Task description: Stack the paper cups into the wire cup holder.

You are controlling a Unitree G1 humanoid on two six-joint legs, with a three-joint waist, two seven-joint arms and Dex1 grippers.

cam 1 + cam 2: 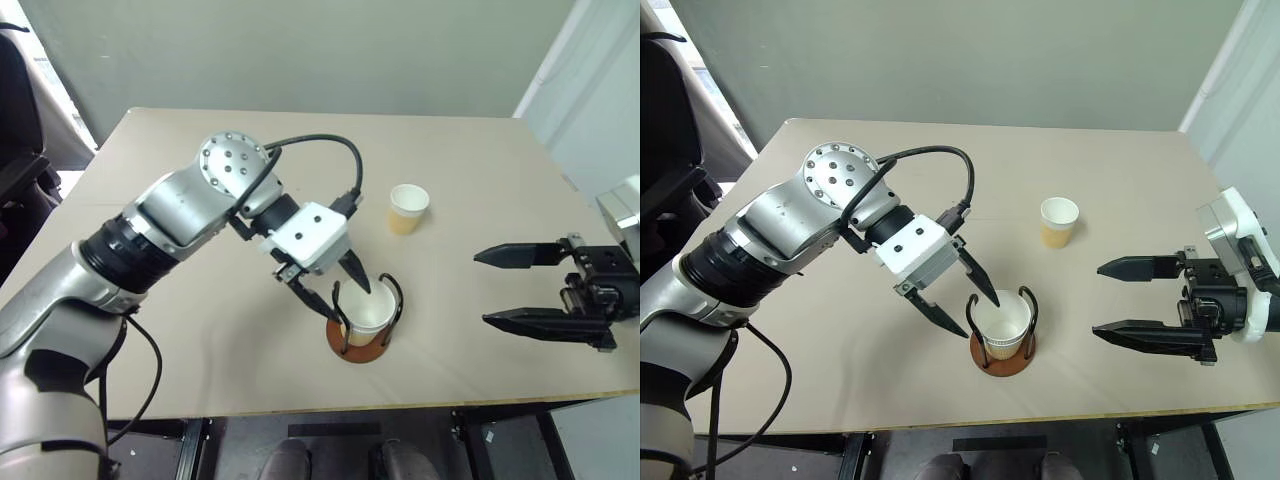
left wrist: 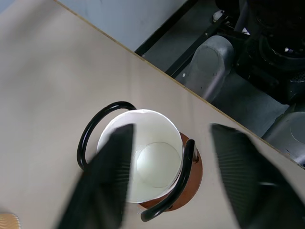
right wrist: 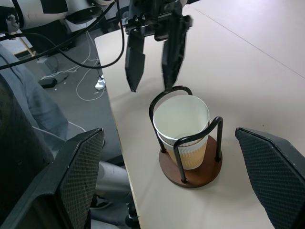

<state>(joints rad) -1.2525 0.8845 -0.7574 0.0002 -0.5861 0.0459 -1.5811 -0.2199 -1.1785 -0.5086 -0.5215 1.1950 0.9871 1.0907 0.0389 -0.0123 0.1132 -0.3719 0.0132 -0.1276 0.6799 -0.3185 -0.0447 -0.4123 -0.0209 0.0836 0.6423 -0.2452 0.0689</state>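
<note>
The wire cup holder point(image 1: 358, 350) stands near the table's front edge, a brown disc with two black wire loops. Two nested paper cups point(image 3: 183, 119) sit upright between the loops, white inside, with a tan wall showing below. My left gripper point(image 1: 348, 298) hangs just over the cups' near-left rim, open, with the fingers spread and gripping nothing. In the left wrist view one finger point(image 2: 109, 176) crosses the cup mouth and the other stands outside the holder. A third paper cup point(image 1: 408, 208) stands alone farther back on the table. My right gripper point(image 1: 482, 289) hovers to the right of the holder, open and empty.
The beige table point(image 1: 200, 330) has its front edge close below the holder. A dark chair point(image 1: 15, 110) stands off the table's left side. Cables and a person's clothed leg point(image 3: 43, 119) show beyond the table edge in the right wrist view.
</note>
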